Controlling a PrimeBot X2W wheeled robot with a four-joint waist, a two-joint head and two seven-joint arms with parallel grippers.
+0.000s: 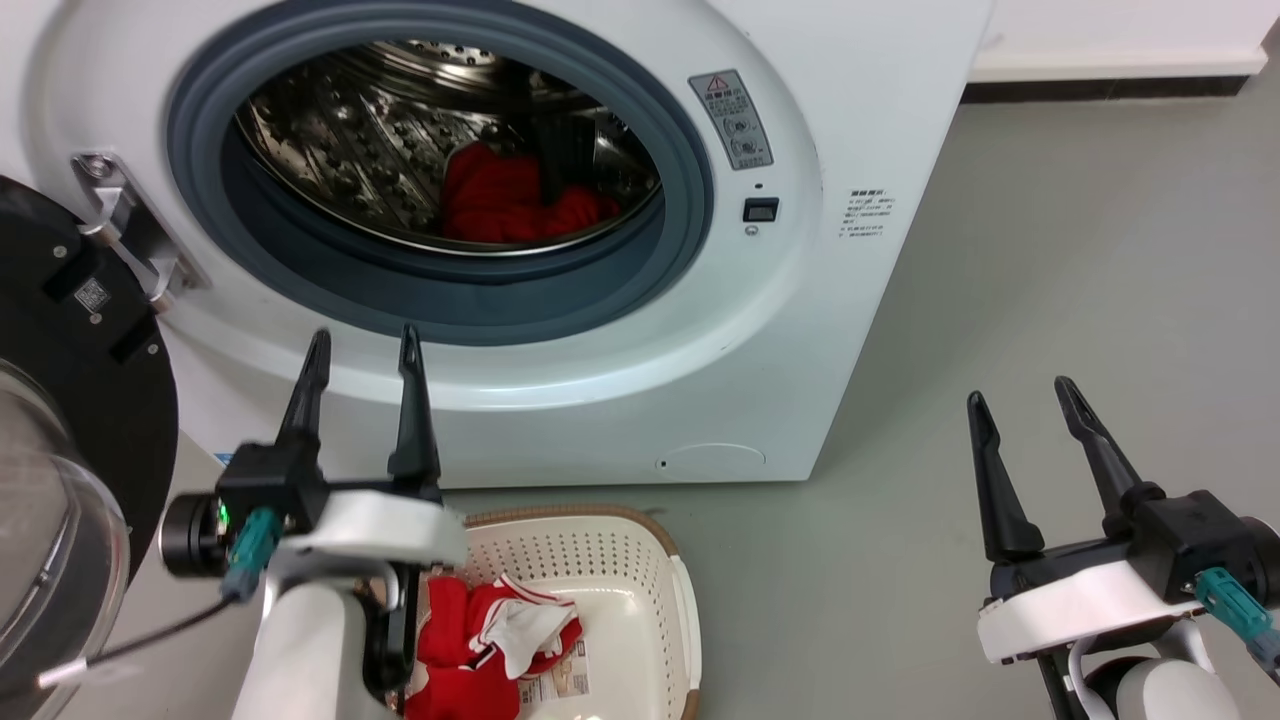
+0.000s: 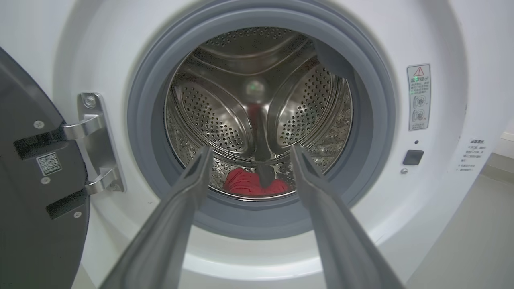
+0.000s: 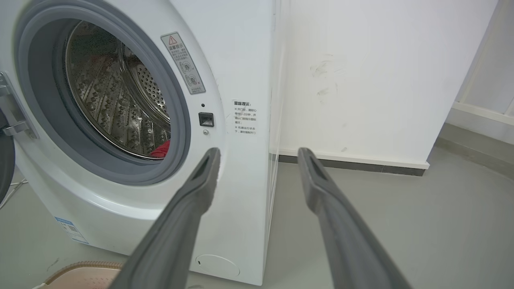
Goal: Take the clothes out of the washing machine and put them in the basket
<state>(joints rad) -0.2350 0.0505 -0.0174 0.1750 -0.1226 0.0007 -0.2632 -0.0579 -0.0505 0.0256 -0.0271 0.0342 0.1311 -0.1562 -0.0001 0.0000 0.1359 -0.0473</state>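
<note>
The white washing machine (image 1: 820, 300) stands with its door (image 1: 70, 400) swung open to the left. Red clothes (image 1: 505, 200) lie at the bottom of the steel drum (image 2: 225, 120), and show as a red heap (image 2: 245, 182) in the left wrist view and a red sliver (image 3: 161, 150) in the right wrist view. More red clothes with white trim (image 1: 490, 635) lie in the cream basket (image 1: 640, 570) on the floor in front of the machine. My left gripper (image 1: 362, 345) is open and empty, just before the drum opening, above the basket. My right gripper (image 1: 1020, 395) is open and empty, off to the right over the floor.
The open door with its glass bowl (image 1: 50, 560) stands close to my left arm. Grey floor (image 1: 1050, 250) stretches right of the machine to a white wall with a dark skirting (image 3: 353, 160). A cable (image 1: 130, 640) hangs from my left wrist.
</note>
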